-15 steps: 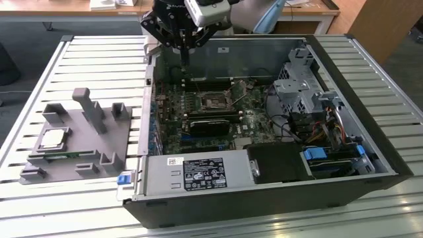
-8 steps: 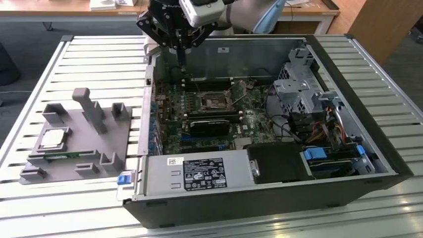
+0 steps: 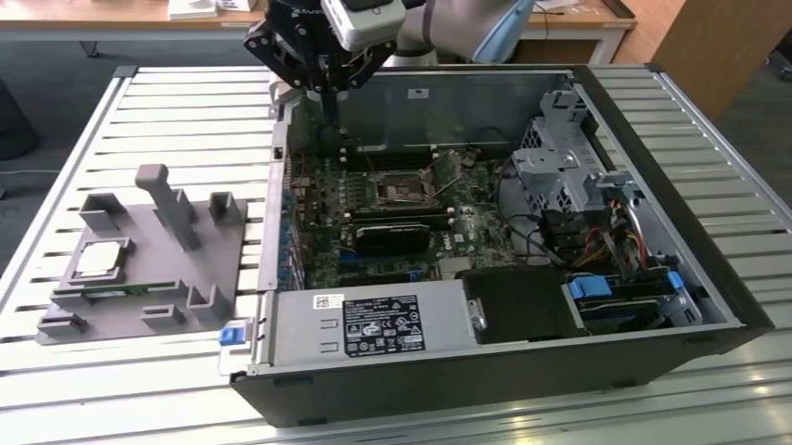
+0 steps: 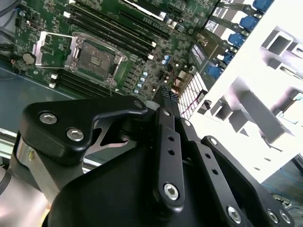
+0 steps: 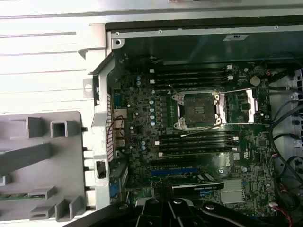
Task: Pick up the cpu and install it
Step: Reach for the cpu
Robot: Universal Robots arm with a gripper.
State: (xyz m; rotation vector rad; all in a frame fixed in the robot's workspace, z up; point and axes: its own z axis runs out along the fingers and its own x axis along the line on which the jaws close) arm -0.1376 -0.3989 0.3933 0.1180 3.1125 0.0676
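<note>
**Open computer on a slatted bench, seen from above.** The bench [image 3: 74, 130] carries a computer case [image 3: 470, 93] lying on its side with the cover off. Its circuit board [image 3: 371, 232] faces up.

- **Tray and cpu:** A grey tray [image 3: 161, 269] rests on the bench just beside the case, at the exterior view's left. The cpu [image 3: 102, 259] lies flat on the near part of this tray. A tall post [image 3: 167, 199] stands on the tray just beyond it.
- **Hand:** The hand [image 3: 332, 111] hangs over the far left corner of the case in the exterior view, well apart from the cpu. Its fingers are pressed together and hold nothing.
- **Socket:** The socket [image 5: 196, 109] sits mid-board between the memory slots. It looks empty, and its metal bracket appears swung open.

**Doing the pickup well (a judgement).** The hand should be spread wider than the cpu before it descends. It should come straight down, clear of the post. The grip belongs on two opposite edges, and the cpu should be kept level. A skewed or one-sided grip would likely tilt so thin a part, which could then slip from the fingers.
</note>
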